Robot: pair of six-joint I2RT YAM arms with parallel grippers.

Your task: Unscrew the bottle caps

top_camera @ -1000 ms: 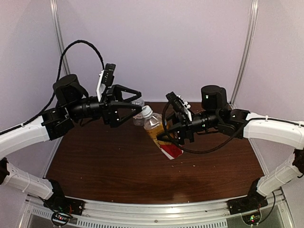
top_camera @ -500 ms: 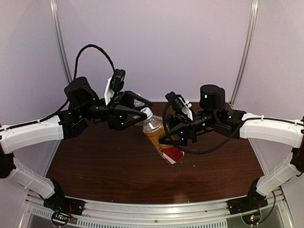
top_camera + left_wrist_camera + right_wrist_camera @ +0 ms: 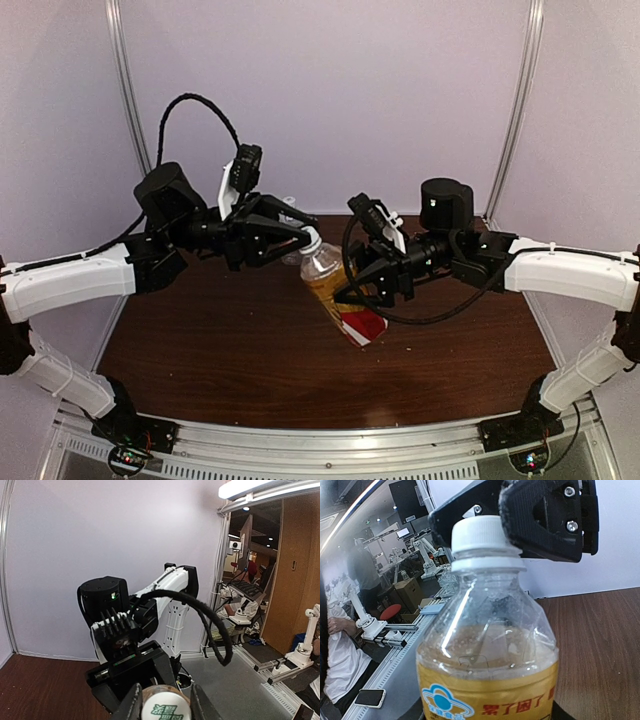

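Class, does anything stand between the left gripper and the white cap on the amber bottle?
Nothing visible does. The left gripper pinches the cap from both sides, while the right gripper holds the amber bottle tilted above the table.

Dark brown wood-grain table (image 3: 230,350). Pale lilac backdrop wall (image 3: 350,100), framed by aluminium posts (image 3: 125,80). Aluminium rail (image 3: 330,440) along the table's near edge. Background in the right wrist view: person in white shirt (image 3: 335,655), smartphone (image 3: 369,697), red stool (image 3: 390,612), cardboard box (image 3: 407,590).
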